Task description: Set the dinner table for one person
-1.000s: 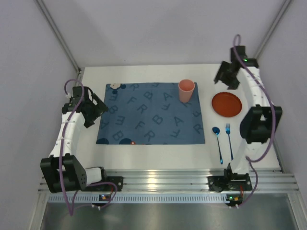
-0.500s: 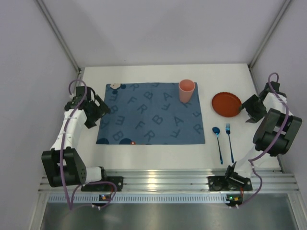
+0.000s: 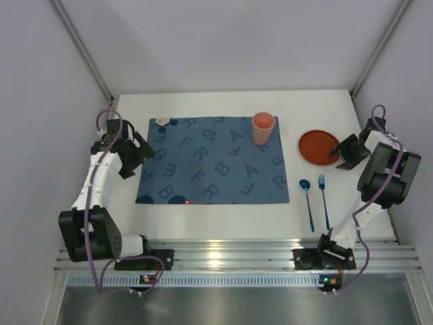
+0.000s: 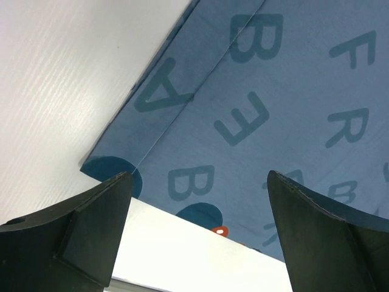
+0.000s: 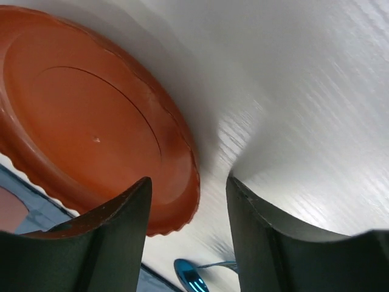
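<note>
Worktop under everything, filling the cell floor: stiff, matte, fixed, nothing to grab. Probably light, rigid plastic for the plate. Take at scalloped rim beside right hand, spread, pinching nothing. Left hand spread too, over placemat left edge. Side wall close on right. Open room mid-mat, cup at far corner.

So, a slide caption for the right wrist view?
Open jaws frame the rim of the orange plate on the white table.
</note>
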{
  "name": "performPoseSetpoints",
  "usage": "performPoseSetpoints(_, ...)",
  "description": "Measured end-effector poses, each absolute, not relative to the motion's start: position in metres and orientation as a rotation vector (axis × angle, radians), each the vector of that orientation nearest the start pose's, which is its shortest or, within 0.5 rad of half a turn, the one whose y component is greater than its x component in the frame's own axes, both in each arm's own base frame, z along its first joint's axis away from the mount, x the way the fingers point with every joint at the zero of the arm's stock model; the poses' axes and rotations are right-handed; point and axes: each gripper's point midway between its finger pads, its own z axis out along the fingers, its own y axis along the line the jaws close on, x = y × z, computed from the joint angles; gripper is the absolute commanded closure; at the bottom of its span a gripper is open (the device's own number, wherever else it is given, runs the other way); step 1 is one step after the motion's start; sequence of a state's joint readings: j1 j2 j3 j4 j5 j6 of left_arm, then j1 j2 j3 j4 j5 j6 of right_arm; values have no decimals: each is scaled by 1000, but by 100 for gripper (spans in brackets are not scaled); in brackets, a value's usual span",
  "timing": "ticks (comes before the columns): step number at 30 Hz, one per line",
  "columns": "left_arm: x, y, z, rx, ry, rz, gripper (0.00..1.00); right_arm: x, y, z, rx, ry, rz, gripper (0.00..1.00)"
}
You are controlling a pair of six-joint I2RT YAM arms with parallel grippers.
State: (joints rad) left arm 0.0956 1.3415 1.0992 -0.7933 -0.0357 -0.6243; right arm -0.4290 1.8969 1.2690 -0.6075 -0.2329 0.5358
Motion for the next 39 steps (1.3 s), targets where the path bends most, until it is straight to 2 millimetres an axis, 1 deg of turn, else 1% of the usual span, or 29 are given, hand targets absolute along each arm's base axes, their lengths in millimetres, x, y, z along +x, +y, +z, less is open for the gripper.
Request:
performPoseSetpoints(1, 311, 12, 138, -933, 2439, -138, 3, 377, -102, 29, 1242, 2508, 352, 51)
performPoseSetpoints(2, 312, 13, 138, -934, 2439, -134, 2, 379, -100, 29, 1235, 2511, 352, 60)
performPoseSetpoints(3, 313, 13, 137, -935, 2440, -132, 3, 383, -97, 28, 1222, 2519, 353, 65)
performPoseSetpoints(8, 314, 15, 137, -938, 2440, -123, 2, 398, -88, 23, 1173, 2536, 338, 100)
performPoseSetpoints(11, 314, 16, 136, -940, 2440, -112, 2, 405, -87, 23, 1165, 2535, 332, 100)
performPoseSetpoints(13, 315, 17, 136, -943, 2441, -106, 2, 408, -90, 25, 1162, 2529, 313, 100)
performPoseSetpoints(15, 315, 17, 136, -944, 2440, -101, 2, 410, -95, 29, 1166, 2520, 280, 100)
performPoseSetpoints(17, 317, 18, 137, -944, 2441, -98, 2, 416, -101, 39, 1167, 2495, 250, 100)
performPoseSetpoints(19, 319, 18, 136, -944, 2442, -98, 2, 424, -106, 58, 1164, 2441, 226, 100)
performPoseSetpoints(21, 320, 18, 135, -947, 2448, -95, 2, 432, -109, 92, 1145, 2367, 214, 100)
performPoseSetpoints(23, 322, 18, 133, -948, 2454, -93, 2, 449, -106, 149, 1075, 2250, 216, 100)
performPoseSetpoints(25, 324, 19, 133, -949, 2456, -92, 2, 466, -92, 207, 976, 2137, 235, 100)
performPoseSetpoints(26, 324, 19, 134, -948, 2455, -92, 1, 474, -76, 240, 907, 2077, 262, 100)
performPoseSetpoints(27, 325, 19, 135, -947, 2452, -91, 1, 480, -55, 272, 830, 2023, 300, 100)
performPoseSetpoints(28, 326, 20, 137, -946, 2446, -90, 1, 483, -34, 297, 767, 1986, 340, 100)
performPoseSetpoints(29, 327, 20, 138, -945, 2442, -89, 1, 486, -7, 321, 691, 1956, 392, 100)
performPoseSetpoints(30, 328, 21, 139, -945, 2439, -84, 1, 486, 20, 342, 622, 1933, 443, 100)
performPoseSetpoints(31, 328, 22, 139, -946, 2437, -78, 1, 486, 52, 358, 545, 1922, 502, 100)
performPoseSetpoints(32, 327, 23, 139, -948, 2437, -70, 1, 485, 83, 368, 474, 1921, 556, 100)
performPoseSetpoints(34, 326, 25, 140, -951, 2433, -55, 1, 483, 141, 375, 345, 1940, 651, 100)
performPoseSetpoints(35, 325, 26, 141, -952, 2428, -49, 1, 481, 176, 370, 269, 1970, 705, 100)
performPoseSetpoints(36, 323, 27, 142, -952, 2422, -41, 1, 480, 201, 365, 215, 1992, 743, 100)
performPoseSetpoints(37, 320, 28, 143, -953, 2414, -33, 1, 480, 230, 354, 153, 2023, 786, 100)
performPoseSetpoints(38, 316, 29, 146, -954, 2405, -24, 1, 479, 262, 336, 90, 2070, 830, 100)
performPoseSetpoints(39, 313, 30, 148, -955, 2397, -17, 1, 477, 285, 320, 47, 2113, 856, 100)
